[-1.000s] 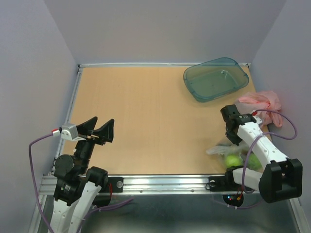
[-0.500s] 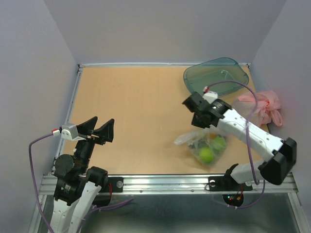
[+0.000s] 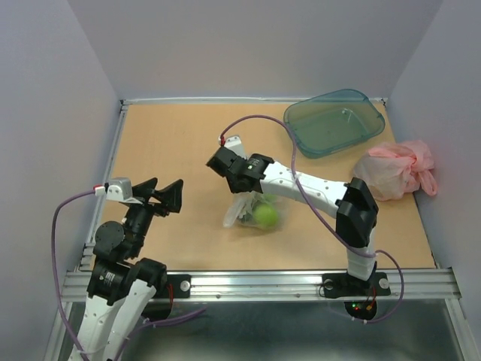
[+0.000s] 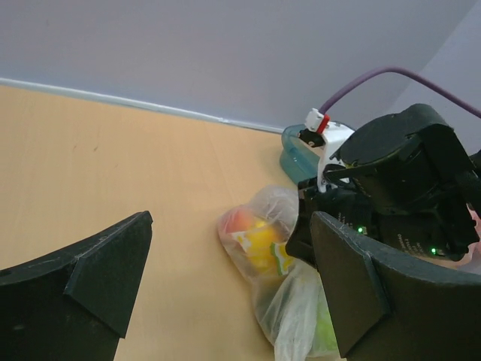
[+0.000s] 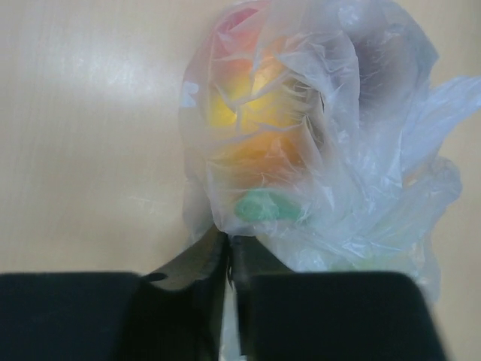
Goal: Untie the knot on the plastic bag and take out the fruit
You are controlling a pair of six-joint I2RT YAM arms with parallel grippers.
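1. Top view: the right gripper [image 5: 228, 247] is just starting to open on a fold of the plastic bag [image 3: 250, 213]. Its fingers are still close together w/ film between them.
2. The bag lies on the table [image 3: 173, 143] roughly mid-width, a bit nearer than centre.
3. The right arm [image 3: 316, 192] reaches over it from the right and covers its far end in the top view.
4. The fruit [image 5: 252, 113] sits inside the bag: an orange-yellow piece w/ a red patch, plus a green round one [image 3: 264, 215]. Can't make out the knot.
5. The left gripper [image 3: 167, 189] hangs over the near-left of the table w/ fingers spread wide, well apart from the bag.
6. The teal tray [image 3: 297, 122] is far right, and the pink bag [image 3: 394, 169] is by the right wall, just nearer than it.
7. In the left wrist view, the right gripper's black body blocks the bag's right side & most of the tray.
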